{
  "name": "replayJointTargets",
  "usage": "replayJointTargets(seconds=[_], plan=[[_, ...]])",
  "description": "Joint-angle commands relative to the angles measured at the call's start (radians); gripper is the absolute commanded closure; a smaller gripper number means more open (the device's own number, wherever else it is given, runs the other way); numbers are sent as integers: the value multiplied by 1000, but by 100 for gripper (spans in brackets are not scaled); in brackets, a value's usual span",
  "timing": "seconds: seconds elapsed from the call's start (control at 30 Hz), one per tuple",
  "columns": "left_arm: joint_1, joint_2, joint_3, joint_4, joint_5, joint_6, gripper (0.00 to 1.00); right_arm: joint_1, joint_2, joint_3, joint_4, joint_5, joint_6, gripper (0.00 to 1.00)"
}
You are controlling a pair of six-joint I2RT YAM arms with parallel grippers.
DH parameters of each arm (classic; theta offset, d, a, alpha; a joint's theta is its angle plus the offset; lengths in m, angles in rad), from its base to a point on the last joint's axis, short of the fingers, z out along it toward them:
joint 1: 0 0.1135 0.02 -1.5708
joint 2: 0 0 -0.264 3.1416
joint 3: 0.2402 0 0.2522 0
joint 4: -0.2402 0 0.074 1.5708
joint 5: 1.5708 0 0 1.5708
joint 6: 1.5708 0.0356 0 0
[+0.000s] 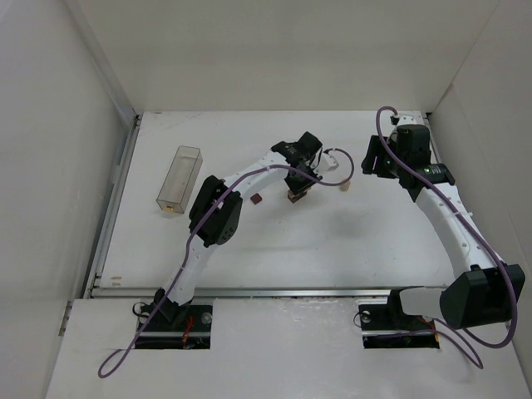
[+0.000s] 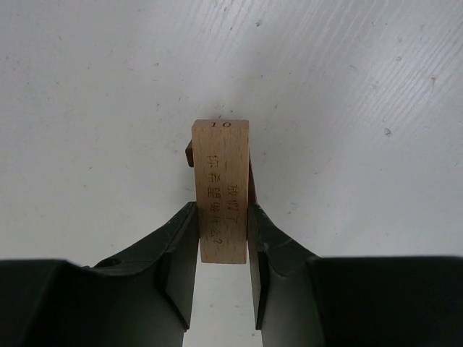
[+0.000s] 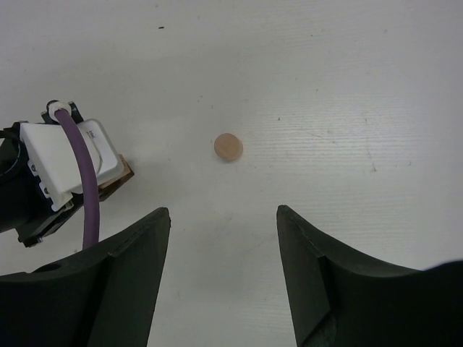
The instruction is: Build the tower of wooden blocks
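Observation:
My left gripper (image 2: pixel 222 233) is shut on a flat tan slab (image 2: pixel 222 189) with engraved characters, held on edge just above the white table. A dark brown cube (image 2: pixel 189 154) peeks out from behind and under the slab. From above, the left gripper (image 1: pixel 300 184) is at mid-table. A second dark brown cube (image 1: pixel 258 199) lies loose to its left. A pale beige short cylinder (image 1: pixel 345 186) (image 3: pixel 228 147) stands to its right. My right gripper (image 3: pixel 223 217) hangs open above the table, the cylinder ahead of its fingertips and apart from them.
A clear plastic rectangular box (image 1: pixel 179 179) lies at the table's left side. White walls enclose the table on three sides. The left arm's white wrist part with its purple cable (image 3: pixel 72 163) sits at the left of the right wrist view.

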Motion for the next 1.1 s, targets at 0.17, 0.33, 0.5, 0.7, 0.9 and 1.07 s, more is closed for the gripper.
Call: replayJointTargets(seconds=[0.17,0.33,0.5,0.7,0.9,1.07], plan=[[2,-14,52,-75,-18,-123,85,3,-16,2,53,-11,-12,34],[2,-14,63,-84,-28,-190,92,3,-16,2,53,-2,-12,34],[2,-14,42,-75,-18,-221,98,3,-16,2,53,-2,-12,34],[2,-14,32,-14,-27,-178,99,3,-16,2,53,-2,-12,34],[2,-14,32,9,-69,-157,99,3,-16,2,53,-2,-21,34],[2,-14,5,0,-69,-148,99,3,-16,2,53,-2,-21,34]])
